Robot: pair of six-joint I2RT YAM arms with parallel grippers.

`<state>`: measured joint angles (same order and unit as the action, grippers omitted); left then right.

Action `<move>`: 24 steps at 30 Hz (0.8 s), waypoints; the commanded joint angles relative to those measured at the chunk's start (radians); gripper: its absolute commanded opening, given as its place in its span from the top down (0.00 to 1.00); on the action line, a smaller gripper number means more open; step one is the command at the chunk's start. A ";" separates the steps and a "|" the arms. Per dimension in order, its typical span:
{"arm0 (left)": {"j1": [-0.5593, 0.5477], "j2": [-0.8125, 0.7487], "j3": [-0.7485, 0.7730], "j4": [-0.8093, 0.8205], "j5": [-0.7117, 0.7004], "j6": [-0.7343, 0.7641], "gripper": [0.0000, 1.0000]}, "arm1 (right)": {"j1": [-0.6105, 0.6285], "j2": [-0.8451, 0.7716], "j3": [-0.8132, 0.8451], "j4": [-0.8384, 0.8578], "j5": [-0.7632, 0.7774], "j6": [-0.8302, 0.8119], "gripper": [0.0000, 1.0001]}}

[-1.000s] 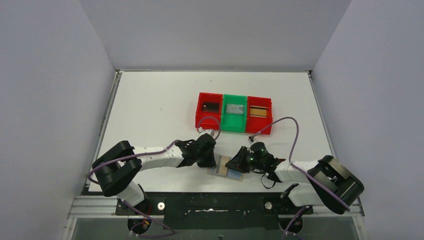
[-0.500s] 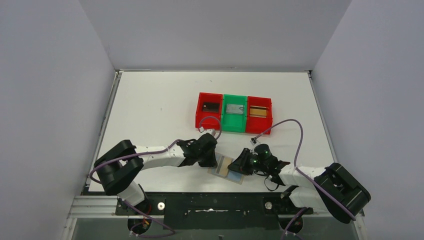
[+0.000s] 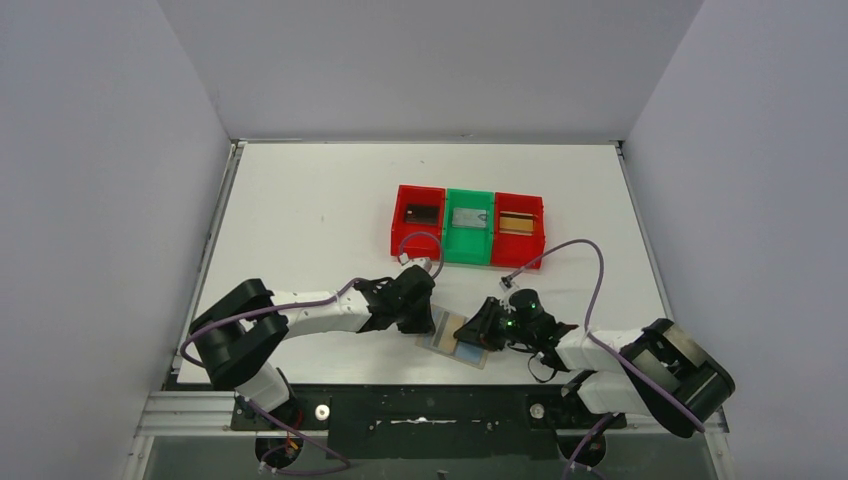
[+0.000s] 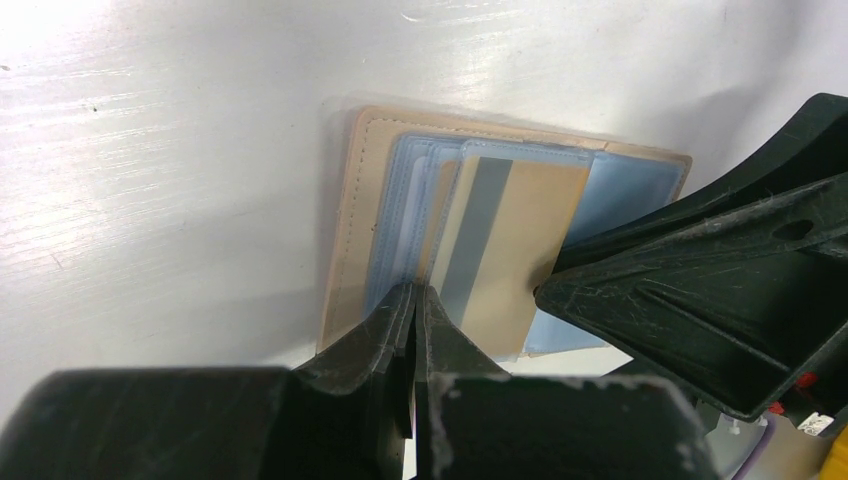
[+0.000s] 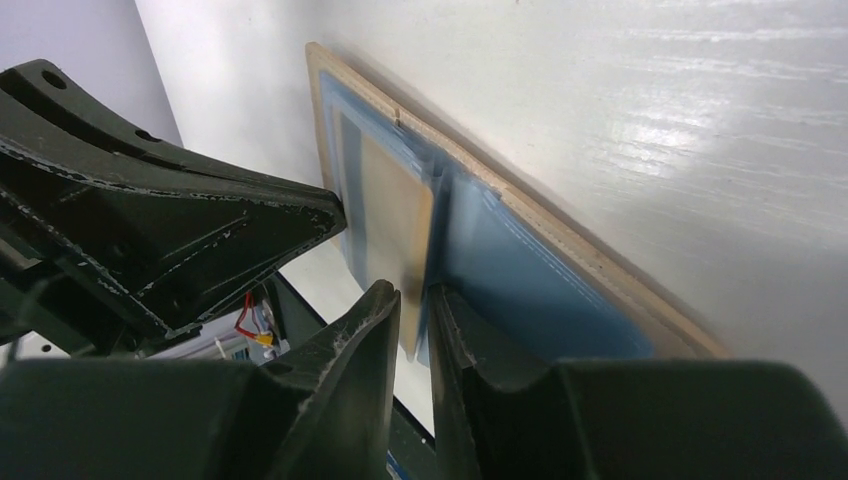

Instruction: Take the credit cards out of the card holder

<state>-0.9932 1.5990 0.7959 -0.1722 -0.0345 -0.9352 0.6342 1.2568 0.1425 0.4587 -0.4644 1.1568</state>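
The card holder (image 3: 450, 333) lies open and flat on the surface (image 3: 300, 210), directly between the two pincers, its pale blue pockets facing up; a tan card (image 4: 510, 240) with a grey stripe stands partly out of its pocket, and other card edges seem tucked beneath it, though I cannot tell how many; the right pincer (image 5: 412, 295) is closing on that card's free edge; the left pincer (image 4: 414, 292) has its jaws drawn together with the tips at the holder's opposite edge, and whether they pinch a pocket or merely press on it I cannot tell.

The likely trouble is the holder travelling with the card; if the left tips slip on the smooth material, the whole holder would drag or lift; a thin grip on a slick card could also slide off, or bend the card if it is pulled at an angle to the pocket.

Well beyond both pincers three trays sit in a touching row; a red tray (image 3: 397, 235) holds a dark flat piece (image 3: 421, 213); a green tray (image 3: 468, 255) holds a pale grey piece (image 3: 468, 217); a second red tray (image 3: 520, 255) holds a tan piece (image 3: 517, 223).
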 commanded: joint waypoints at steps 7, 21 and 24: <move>-0.001 0.046 -0.023 -0.089 -0.044 0.026 1.00 | 0.004 -0.048 -0.024 0.003 0.034 -0.018 0.94; -0.001 0.045 -0.030 -0.082 -0.045 0.016 1.00 | -0.011 -0.169 -0.037 -0.155 0.022 -0.026 0.99; -0.001 0.047 -0.026 -0.087 -0.046 0.017 1.00 | -0.021 -0.185 -0.042 -0.197 0.012 -0.036 0.97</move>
<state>-0.9939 1.6032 0.7963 -0.1673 -0.0334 -0.9394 0.6292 1.1038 0.1143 0.3168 -0.4511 1.1450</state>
